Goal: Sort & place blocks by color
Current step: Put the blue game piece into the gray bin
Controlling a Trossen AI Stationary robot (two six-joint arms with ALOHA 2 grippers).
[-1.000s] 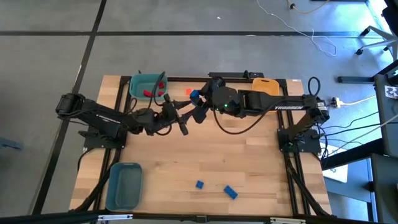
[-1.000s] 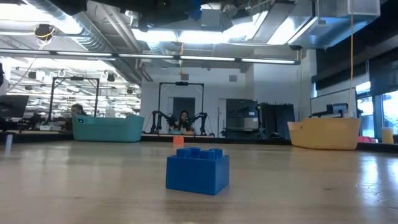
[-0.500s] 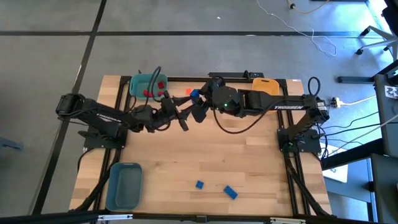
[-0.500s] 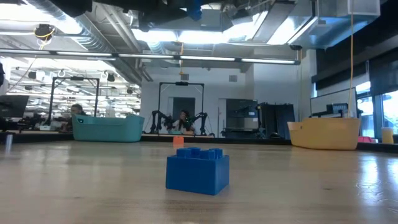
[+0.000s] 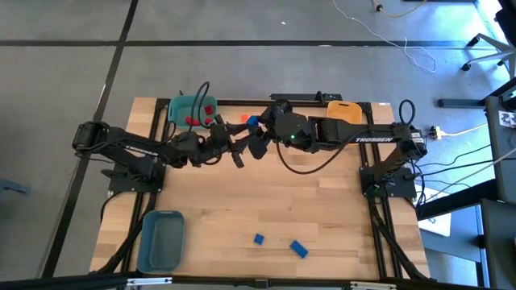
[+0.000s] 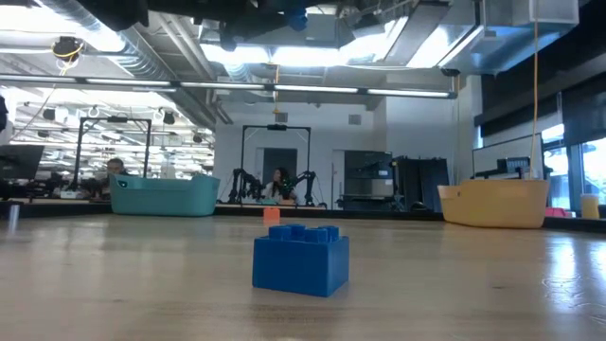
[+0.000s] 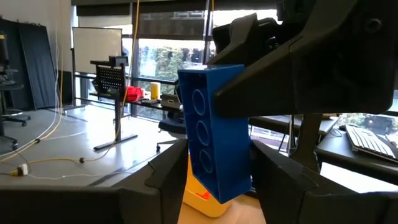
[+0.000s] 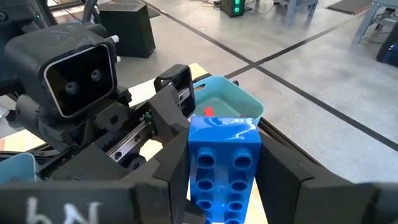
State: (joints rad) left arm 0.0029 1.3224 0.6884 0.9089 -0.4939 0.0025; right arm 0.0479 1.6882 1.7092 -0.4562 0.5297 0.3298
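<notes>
A long blue block (image 5: 251,122) hangs in the air over the far middle of the table, between my left gripper (image 7: 214,171) and my right gripper (image 8: 224,183), only the right one shut on it. The two grippers meet tip to tip (image 5: 246,138). Three red blocks (image 5: 193,119) lie inside the teal bin (image 5: 181,105). An orange block (image 5: 243,118) lies on the table by the far edge. Two more blue blocks (image 5: 258,238) (image 5: 299,249) lie near the front edge; one of them fills the middle of the low view (image 6: 301,258). My left gripper has one end of the blue block (image 7: 217,183) between its two fingers (image 7: 168,177), not yet pinched. It comes in about level from the table's left. The block stands out past the fingertips, clear of the table. My right gripper pinches the block's other end (image 8: 221,186) between its two fingers (image 8: 280,177), coming from the table's right and slanting slightly down. The studded top (image 8: 217,165) faces its camera. The block is lifted clear.
A yellow-orange bin (image 5: 345,110) stands at the far right and a grey-blue bin (image 5: 161,240) at the near left. The middle of the wooden table (image 5: 322,209) is bare between the arms and the front blocks.
My left arm has swung a little toward the table's far edge and its wrist has rolled somewhat. The blue block stays where it was, held by my right gripper. My right arm has kept still.
</notes>
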